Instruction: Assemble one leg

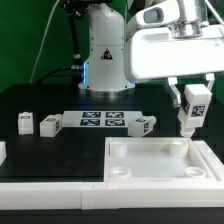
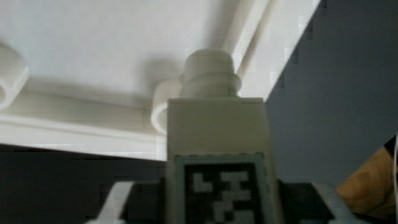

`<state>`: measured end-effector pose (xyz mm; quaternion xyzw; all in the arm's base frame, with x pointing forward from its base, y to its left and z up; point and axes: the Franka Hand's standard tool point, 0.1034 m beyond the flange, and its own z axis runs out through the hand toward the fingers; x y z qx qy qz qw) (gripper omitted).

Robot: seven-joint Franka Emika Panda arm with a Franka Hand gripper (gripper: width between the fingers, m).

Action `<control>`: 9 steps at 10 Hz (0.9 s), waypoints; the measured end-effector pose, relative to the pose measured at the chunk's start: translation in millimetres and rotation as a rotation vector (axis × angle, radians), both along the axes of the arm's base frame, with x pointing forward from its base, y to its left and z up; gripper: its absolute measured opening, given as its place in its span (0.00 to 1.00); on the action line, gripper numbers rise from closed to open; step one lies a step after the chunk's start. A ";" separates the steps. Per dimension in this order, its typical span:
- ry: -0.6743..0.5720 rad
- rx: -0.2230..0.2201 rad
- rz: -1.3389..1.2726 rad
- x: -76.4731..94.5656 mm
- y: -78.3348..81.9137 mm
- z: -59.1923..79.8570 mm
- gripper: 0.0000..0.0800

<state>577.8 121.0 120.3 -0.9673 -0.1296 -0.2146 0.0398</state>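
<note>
My gripper [image 1: 190,100] is shut on a white leg [image 1: 190,112] with a black-and-white tag and holds it upright. Its lower tip is just above the far corner of the large white tray-like top [image 1: 150,170], on the exterior view's right. In the wrist view the leg [image 2: 214,120] runs between my fingers, tag [image 2: 224,190] facing the camera. Its narrow peg end points at the inner corner of the top [image 2: 107,50]. My gripper [image 2: 217,205] grips the leg at its tagged end. Three more legs lie on the table: two on the left [image 1: 25,123], [image 1: 50,124] and one [image 1: 145,125] near the marker board.
The marker board [image 1: 103,121] lies flat behind the top. The robot base [image 1: 103,55] stands at the back. A white piece [image 1: 2,151] shows at the exterior view's left edge. A round socket [image 2: 9,78] of the top shows in the wrist view.
</note>
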 end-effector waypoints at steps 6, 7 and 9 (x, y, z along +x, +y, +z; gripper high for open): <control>-0.065 -0.035 0.103 34.0 -0.2 -19.9 0.36; -0.069 -0.035 0.103 33.6 -0.2 -20.1 0.36; -0.202 -0.031 0.094 37.4 -8.2 -19.4 0.36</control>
